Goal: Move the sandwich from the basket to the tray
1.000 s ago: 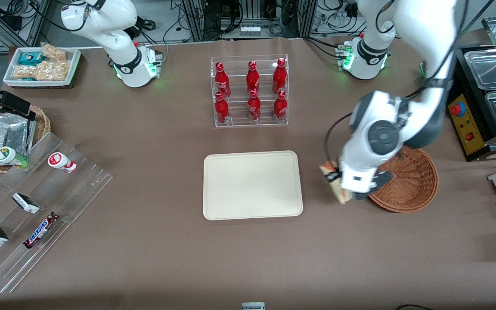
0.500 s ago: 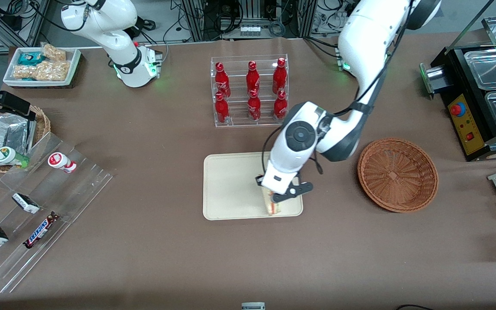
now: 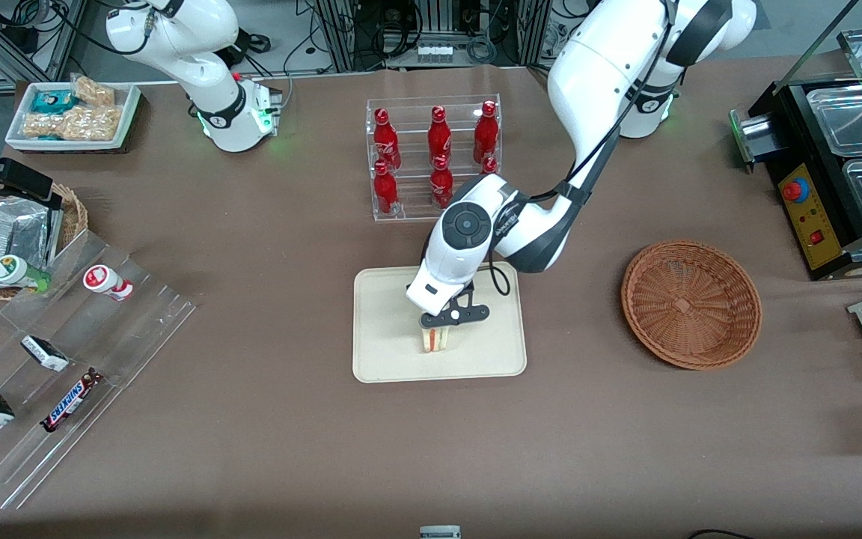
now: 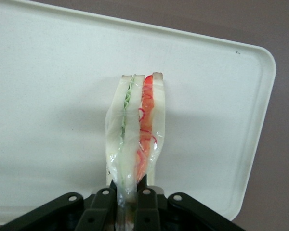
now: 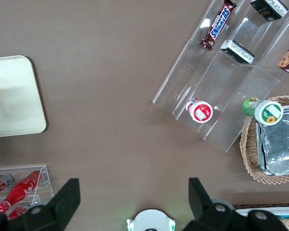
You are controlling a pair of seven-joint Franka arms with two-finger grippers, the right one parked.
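Gripper [image 3: 437, 328] over tray [image 3: 386, 352], jaws clamped on sandwich [image 4: 135, 130]; basket [image 3: 691, 303] empty. Wrist cam shows filling.

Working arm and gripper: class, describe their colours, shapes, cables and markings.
The working arm has glossy white rounded shells, a dark grey elbow band and a grey round joint cap. A black cable loops beside the wrist. The gripper over the tray is black, with angular linkages and screw holes.

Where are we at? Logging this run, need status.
Gripper over the tray, shut on the sandwich. Sandwich hangs edge-on above the tray's middle, not released. Basket empty. Nothing in the way.
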